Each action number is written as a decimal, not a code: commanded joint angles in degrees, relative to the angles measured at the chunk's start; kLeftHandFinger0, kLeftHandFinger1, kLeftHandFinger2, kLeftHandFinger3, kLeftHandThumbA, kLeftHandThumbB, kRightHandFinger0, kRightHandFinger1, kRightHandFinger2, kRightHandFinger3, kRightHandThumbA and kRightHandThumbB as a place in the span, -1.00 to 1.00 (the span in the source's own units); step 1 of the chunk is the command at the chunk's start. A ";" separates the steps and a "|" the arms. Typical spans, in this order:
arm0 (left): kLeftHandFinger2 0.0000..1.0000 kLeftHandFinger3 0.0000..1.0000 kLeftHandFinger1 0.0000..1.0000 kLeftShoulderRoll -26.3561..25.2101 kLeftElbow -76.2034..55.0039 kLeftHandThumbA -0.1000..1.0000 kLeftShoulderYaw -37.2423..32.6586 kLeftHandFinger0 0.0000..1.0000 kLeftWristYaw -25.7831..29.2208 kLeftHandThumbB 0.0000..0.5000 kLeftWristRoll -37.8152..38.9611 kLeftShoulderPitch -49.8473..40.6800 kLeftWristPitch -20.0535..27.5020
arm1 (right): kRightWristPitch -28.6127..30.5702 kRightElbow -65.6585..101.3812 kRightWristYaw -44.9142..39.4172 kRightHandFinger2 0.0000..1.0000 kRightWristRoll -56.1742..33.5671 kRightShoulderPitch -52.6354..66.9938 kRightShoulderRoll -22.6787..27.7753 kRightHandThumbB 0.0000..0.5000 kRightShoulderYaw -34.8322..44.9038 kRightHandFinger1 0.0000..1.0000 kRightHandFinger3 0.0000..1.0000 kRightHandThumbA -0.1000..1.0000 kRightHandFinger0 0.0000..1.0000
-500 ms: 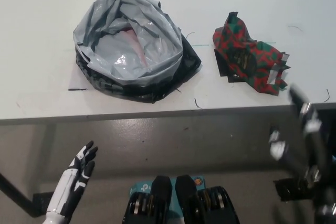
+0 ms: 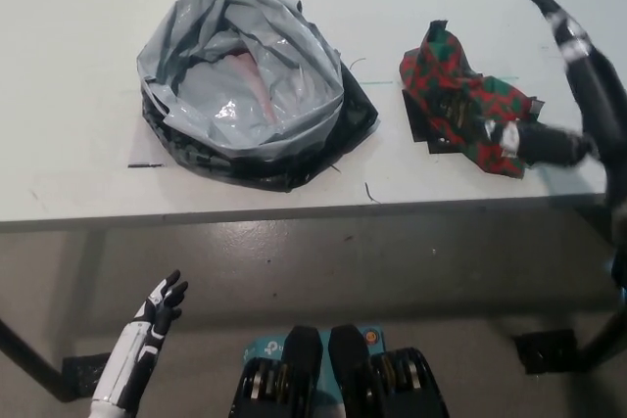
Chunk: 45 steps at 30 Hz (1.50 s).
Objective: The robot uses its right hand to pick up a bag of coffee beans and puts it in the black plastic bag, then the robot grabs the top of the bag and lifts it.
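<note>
Coffee bag (image 2: 460, 105), red-green patterned, lies on the white table (image 2: 78, 7) right of the gaping black plastic bag (image 2: 245, 85); label unreadable.
Right hand (image 2: 573, 95) spread open at its edge, grasping nothing; left hand (image 2: 157, 310) released below the table.

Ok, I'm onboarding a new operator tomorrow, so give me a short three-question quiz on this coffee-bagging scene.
1. True or false: the coffee bag already lies inside the black plastic bag.
2. Which hand is at the coffee bag? A) the right hand B) the left hand
3. Fill in: the black plastic bag's mouth is ____.

Key:
1. False. It lies on the table, to the right of the plastic bag.
2. A. The black hand is spread open at its right edge; the white one hangs low, below the table edge.
3. Open.
</note>
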<state>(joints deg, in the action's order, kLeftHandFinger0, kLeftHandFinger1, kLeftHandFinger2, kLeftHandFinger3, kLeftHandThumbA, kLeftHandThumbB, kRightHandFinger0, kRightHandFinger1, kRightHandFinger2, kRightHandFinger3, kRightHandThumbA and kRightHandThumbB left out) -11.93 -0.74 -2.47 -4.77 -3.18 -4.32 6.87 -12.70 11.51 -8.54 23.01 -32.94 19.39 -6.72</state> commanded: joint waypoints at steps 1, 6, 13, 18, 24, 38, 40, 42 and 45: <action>1.00 1.00 1.00 -1.50 0.04 1.00 -0.06 1.00 -1.67 0.07 0.45 -0.06 3.89 | -14.21 -11.83 -11.09 1.00 9.34 -16.50 4.78 0.49 -6.37 1.00 1.00 0.98 1.00; 1.00 1.00 1.00 -1.59 -0.27 0.99 -0.07 1.00 -1.15 0.12 -0.97 -0.29 4.06 | -14.22 -23.39 -13.47 1.00 10.57 -23.13 3.59 0.65 -8.67 1.00 1.00 1.00 1.00; 1.00 1.00 1.00 -2.08 0.10 0.97 -0.46 1.00 -1.06 0.10 -2.62 -0.07 4.89 | -14.22 -35.95 -13.77 1.00 12.65 -27.23 0.32 0.94 -10.20 1.00 1.00 1.00 1.00; 1.00 1.00 1.00 -2.37 -0.16 0.97 -0.72 1.00 -1.08 0.08 -3.47 -0.05 4.92 | -14.22 -41.02 -12.61 1.00 14.32 -28.15 -2.65 0.98 -8.02 1.00 1.00 1.00 1.00; 1.00 1.00 1.00 -2.44 -0.89 0.98 -0.73 1.00 -1.00 0.14 -4.31 -0.02 3.99 | -14.22 -45.43 -13.30 1.00 14.91 -28.70 -6.11 1.00 -4.84 1.00 1.00 1.00 1.00; 1.00 1.00 1.00 -2.70 -0.92 0.94 -0.61 1.00 -1.13 0.05 -5.27 -0.22 4.72 | -14.22 -44.98 -17.59 1.00 23.26 -25.95 -10.15 1.00 2.13 1.00 1.00 1.00 1.00; 1.00 1.00 1.00 -2.84 -0.73 0.94 -0.53 1.00 -1.21 0.05 -5.36 -0.14 4.76 | -14.22 -45.08 -17.76 1.00 25.30 -26.00 -10.14 1.00 2.75 1.00 1.00 1.00 1.00; 1.00 1.00 1.00 -2.83 -0.68 0.95 -0.51 1.00 -1.15 0.07 -5.56 -0.11 4.69 | -14.22 -44.76 -17.63 1.00 26.79 -25.87 -9.99 1.00 3.03 1.00 1.00 1.00 1.00; 1.00 1.00 1.00 -2.93 -0.43 0.96 -0.41 1.00 -1.15 0.08 -5.47 -0.04 4.89 | -14.22 -44.52 -18.35 1.00 29.57 -26.38 -9.33 1.00 2.60 1.00 1.00 1.00 1.00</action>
<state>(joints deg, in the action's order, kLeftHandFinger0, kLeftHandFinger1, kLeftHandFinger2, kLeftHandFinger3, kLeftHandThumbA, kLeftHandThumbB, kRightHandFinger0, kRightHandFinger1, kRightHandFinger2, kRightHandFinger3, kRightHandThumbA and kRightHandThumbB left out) -13.63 0.07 -3.06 -5.82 -7.92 -4.52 9.05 -26.42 -34.20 -25.46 46.19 -57.19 9.61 -4.64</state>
